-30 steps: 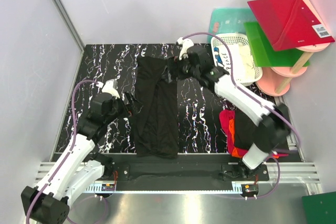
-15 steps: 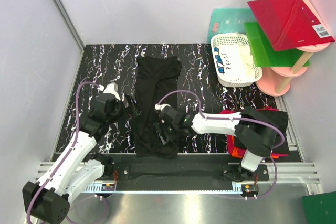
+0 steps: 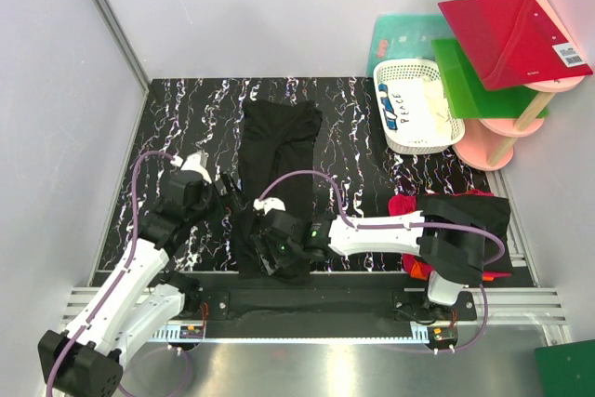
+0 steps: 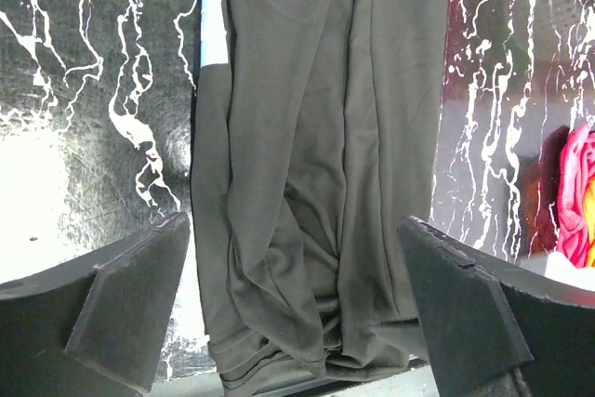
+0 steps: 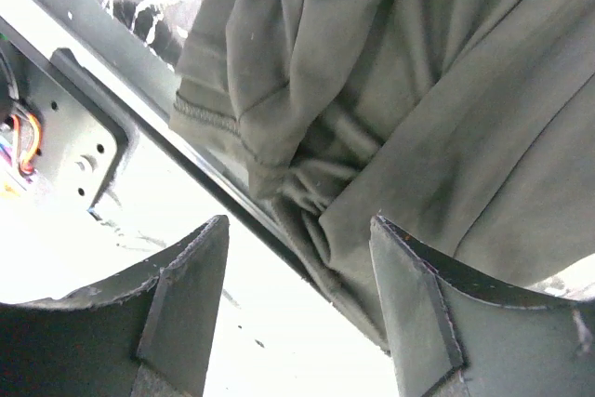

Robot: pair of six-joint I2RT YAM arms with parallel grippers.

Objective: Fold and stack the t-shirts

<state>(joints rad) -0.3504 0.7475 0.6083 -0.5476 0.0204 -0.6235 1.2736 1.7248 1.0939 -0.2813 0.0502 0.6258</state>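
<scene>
A black t-shirt (image 3: 277, 165) lies folded into a long strip down the middle of the black marbled table, its near end bunched at the front edge. It shows grey in the left wrist view (image 4: 316, 155) and the right wrist view (image 5: 409, 90). My left gripper (image 3: 232, 194) is open and empty, by the strip's left edge. My right gripper (image 3: 268, 253) is open and empty, low over the bunched near end. A pile of black, red and orange t-shirts (image 3: 437, 220) lies at the right, partly under my right arm.
A white lattice basket (image 3: 416, 105) stands at the back right. Red (image 3: 511, 36) and green (image 3: 479, 76) flat boards rest on a pink stand beyond it. The metal rail (image 3: 316, 302) runs along the table's front edge.
My right arm has swung from the shirt's far end at the back to its near end at the front edge. My left gripper has shifted slightly. The shirt lies much the same.
</scene>
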